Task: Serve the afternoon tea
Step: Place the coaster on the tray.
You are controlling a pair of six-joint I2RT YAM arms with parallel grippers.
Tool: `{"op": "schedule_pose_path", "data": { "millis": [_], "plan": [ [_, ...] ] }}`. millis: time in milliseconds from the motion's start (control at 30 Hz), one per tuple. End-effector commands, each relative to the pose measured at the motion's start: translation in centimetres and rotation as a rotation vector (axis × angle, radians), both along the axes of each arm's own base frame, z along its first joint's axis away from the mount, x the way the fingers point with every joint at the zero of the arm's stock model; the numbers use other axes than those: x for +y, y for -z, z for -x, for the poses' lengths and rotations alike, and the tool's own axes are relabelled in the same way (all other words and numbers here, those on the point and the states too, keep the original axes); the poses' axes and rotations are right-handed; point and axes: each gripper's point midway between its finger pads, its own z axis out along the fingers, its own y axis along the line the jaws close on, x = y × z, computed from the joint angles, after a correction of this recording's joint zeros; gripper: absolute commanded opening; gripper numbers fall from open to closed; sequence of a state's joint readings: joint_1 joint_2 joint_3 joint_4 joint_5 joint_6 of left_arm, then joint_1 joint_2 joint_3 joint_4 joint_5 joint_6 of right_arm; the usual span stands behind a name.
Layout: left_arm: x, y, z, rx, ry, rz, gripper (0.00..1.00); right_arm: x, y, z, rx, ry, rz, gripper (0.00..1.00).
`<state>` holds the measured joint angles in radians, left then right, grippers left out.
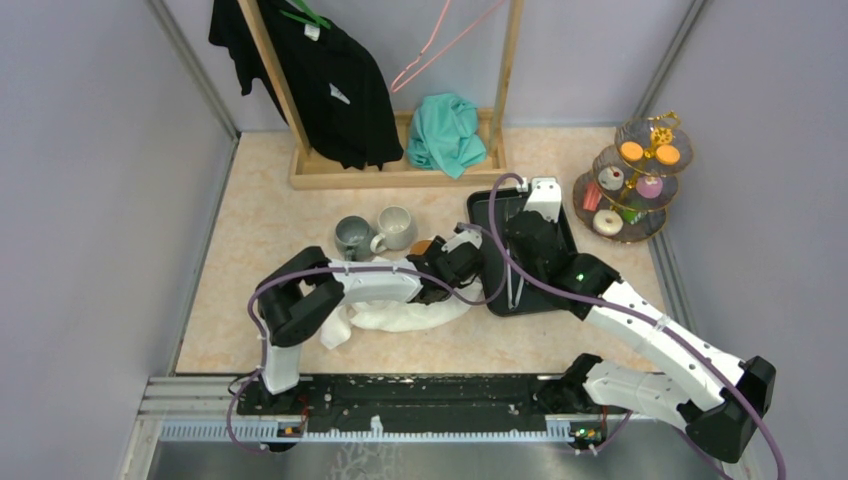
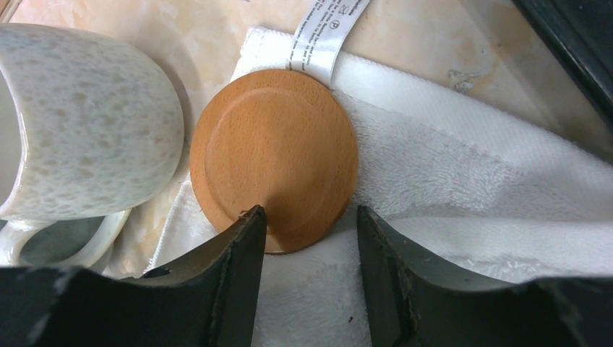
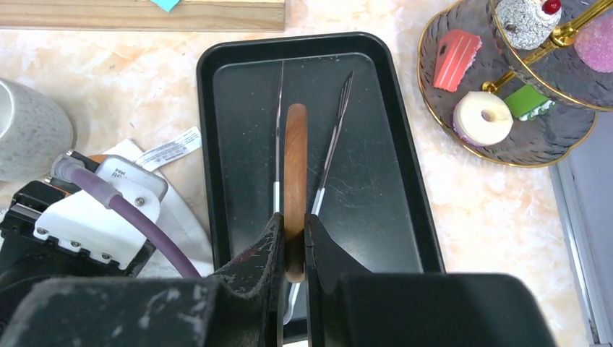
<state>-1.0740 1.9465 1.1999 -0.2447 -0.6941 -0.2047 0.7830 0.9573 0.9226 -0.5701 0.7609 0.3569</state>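
The left gripper (image 2: pixel 307 217) hangs partly open at the bottom of the left wrist view. Its jaws straddle the near edge of a flat round wooden coaster (image 2: pixel 275 148) lying on a white terry towel (image 2: pixel 463 166), and they grip nothing. The right gripper (image 3: pixel 294 219) pinches a second wooden disc (image 3: pixel 295 152) on edge above the black rectangular tray (image 3: pixel 376 188). In the top view, the clear-glass three-tier stand with gold frame (image 1: pixel 638 232) stands at upper right and the grey mug (image 1: pixel 350 238) left of centre.

A peach marbled tabletop (image 1: pixel 262 222) is enclosed by pale grey walls (image 1: pixel 90 150). A wooden rack (image 1: pixel 395 179) is set at its far edge. On the rack a black garment (image 1: pixel 320 80) is hung, and right of it a teal cloth (image 1: pixel 447 133) is heaped.
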Motion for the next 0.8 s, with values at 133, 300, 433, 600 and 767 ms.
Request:
{"op": "schedule_pose_path", "data": {
  "millis": [133,300,433,600,767],
  "plan": [
    [-0.3,-1.7,1.5,0.012,0.05,0.014,0.48,-0.1,-1.7,0.0,-0.05,0.023,-0.034,0.0],
    [-0.8,-3.2,1.7,-0.016,0.062,0.03,0.45,0.0,-1.9,0.1,-0.055,0.024,-0.034,0.0],
    [-0.9,-3.8,1.7,-0.028,0.062,0.033,0.44,0.0,-1.9,0.1,-0.055,0.026,-0.029,0.0],
    [-0.6,-3.4,1.7,-0.027,0.056,0.019,0.48,0.0,-1.8,0.2,-0.054,0.024,-0.03,0.0],
    [0.1,-2.5,1.4,-0.044,0.021,-0.014,0.61,0.1,-1.6,0.1,-0.052,0.025,-0.028,0.0]
  ]
}}
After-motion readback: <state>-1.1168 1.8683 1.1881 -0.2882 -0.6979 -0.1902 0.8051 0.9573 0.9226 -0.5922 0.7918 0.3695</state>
